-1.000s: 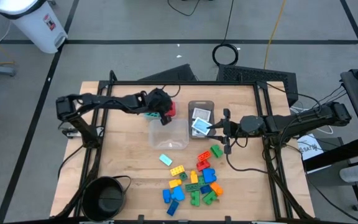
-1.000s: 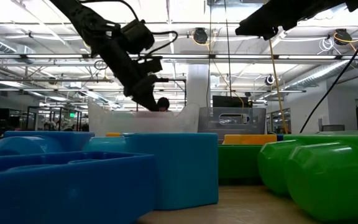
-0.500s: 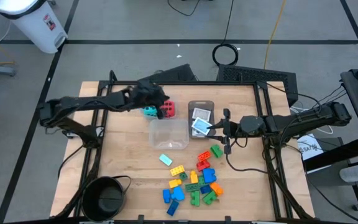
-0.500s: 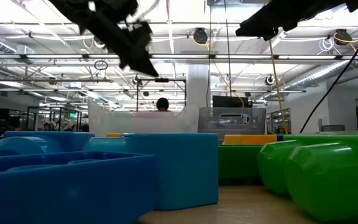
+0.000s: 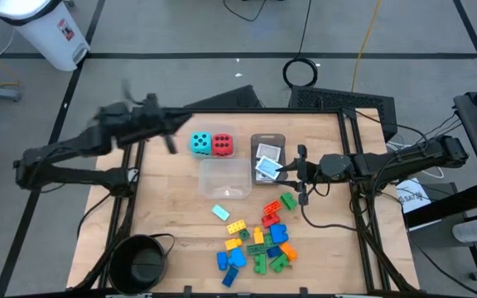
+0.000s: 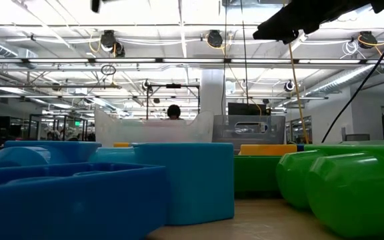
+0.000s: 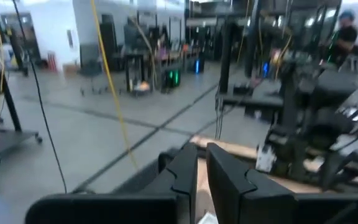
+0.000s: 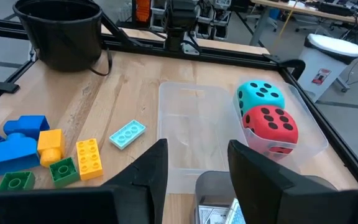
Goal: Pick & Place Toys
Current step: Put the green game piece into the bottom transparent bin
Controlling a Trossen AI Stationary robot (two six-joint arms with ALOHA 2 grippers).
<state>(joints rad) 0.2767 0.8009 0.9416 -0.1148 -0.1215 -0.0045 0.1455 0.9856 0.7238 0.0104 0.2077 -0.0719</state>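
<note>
A teal die [image 5: 200, 143] and a red die [image 5: 222, 145] sit side by side at the far middle of the table; in the right wrist view the teal die [image 8: 261, 96] and the red die [image 8: 271, 127] stand inside a clear tub's wall. Small bricks [image 5: 259, 240] lie in a heap near the front. White cards [image 5: 266, 163] lie in the grey tray [image 5: 268, 139]. My left gripper [image 5: 171, 142] hangs high to the left of the dice, shut [image 7: 201, 149], holding nothing. My right gripper [image 5: 285, 169] hovers open [image 8: 197, 155] over the tray.
An empty clear tub [image 5: 226, 178] stands in front of the dice. A light-blue brick [image 5: 221, 212] lies apart from the heap. A round black bowl [image 5: 139, 261] stands at the near left corner. The low view shows blue bricks [image 6: 112, 187] and green bricks [image 6: 339, 187] close up.
My left gripper has risen from the dice and drawn back toward the table's left edge, tipping up from pointing down to level; it has left the low view through the top. Both dice now show uncovered.
</note>
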